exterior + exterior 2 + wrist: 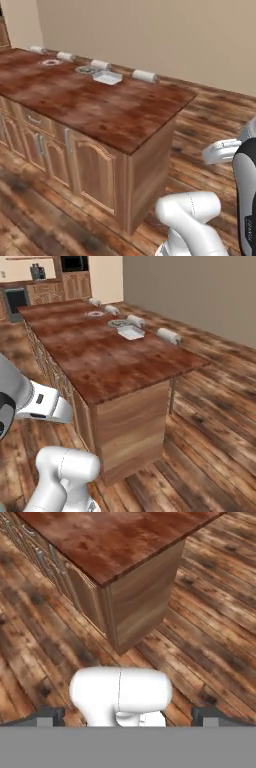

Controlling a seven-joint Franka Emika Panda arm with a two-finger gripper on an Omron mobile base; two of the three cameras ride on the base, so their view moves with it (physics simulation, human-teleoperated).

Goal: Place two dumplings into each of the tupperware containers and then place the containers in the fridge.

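I am holding the end effector [128, 716] spread and empty over the floor while the 2 tupperware containers [107, 77] are sitting at 11 o'clock across the bench [100, 107], so a hasty drive risks clipping its corner.

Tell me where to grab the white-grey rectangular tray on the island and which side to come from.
Grip the white-grey rectangular tray by one of its thin raised side walls, coming straight down from above. It lies flat and shallow on the island counter, so only the rim gives the open gripper something to pinch. Pick a wall away from the round plate close beside it. Finer detail is too small to tell.
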